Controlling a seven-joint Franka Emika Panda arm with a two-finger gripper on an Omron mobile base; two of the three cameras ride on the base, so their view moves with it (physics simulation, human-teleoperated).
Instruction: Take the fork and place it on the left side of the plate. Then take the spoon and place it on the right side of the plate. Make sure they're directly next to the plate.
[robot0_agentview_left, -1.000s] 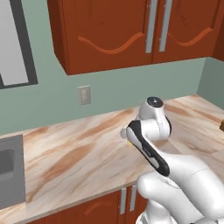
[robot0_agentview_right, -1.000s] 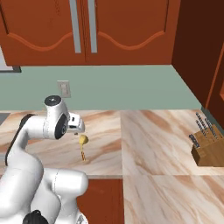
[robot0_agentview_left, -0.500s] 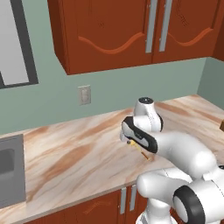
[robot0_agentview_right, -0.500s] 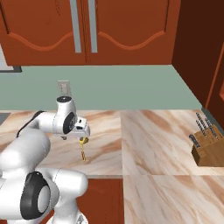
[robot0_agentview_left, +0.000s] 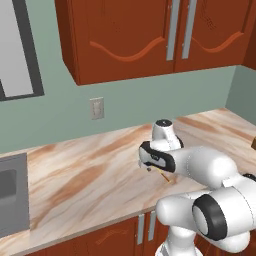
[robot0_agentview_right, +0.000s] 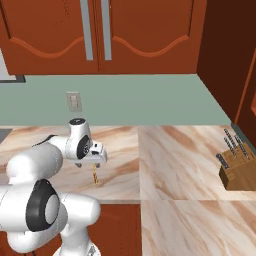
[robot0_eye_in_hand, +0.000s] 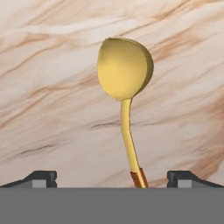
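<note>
The spoon (robot0_eye_in_hand: 124, 70) lies flat on the marble counter, with a round yellow bowl and a thin golden handle running back toward the hand. My gripper (robot0_eye_in_hand: 113, 179) hangs just above it, open, its two dark fingertips (robot0_eye_in_hand: 40, 178) wide apart on either side of the handle's end, holding nothing. From the left base view the gripper (robot0_agentview_left: 148, 167) sits low over the counter, and a bit of the spoon's handle (robot0_agentview_left: 165, 176) pokes out beneath it. The right base view has the gripper (robot0_agentview_right: 96, 162) right above the handle (robot0_agentview_right: 95, 175). The fork and the plate are out of view.
A wooden knife block (robot0_agentview_right: 239, 167) stands at the far right of the counter. A wall outlet (robot0_agentview_left: 97, 108) is on the green backsplash, and a sink (robot0_agentview_left: 7, 200) lies at the far left. Red-brown cabinets hang overhead. The counter's front edge runs well in front of the spoon.
The hand has come down from well above the counter to just over the spoon, the arm folding forward. The jaws stayed wide and the spoon has not moved.
</note>
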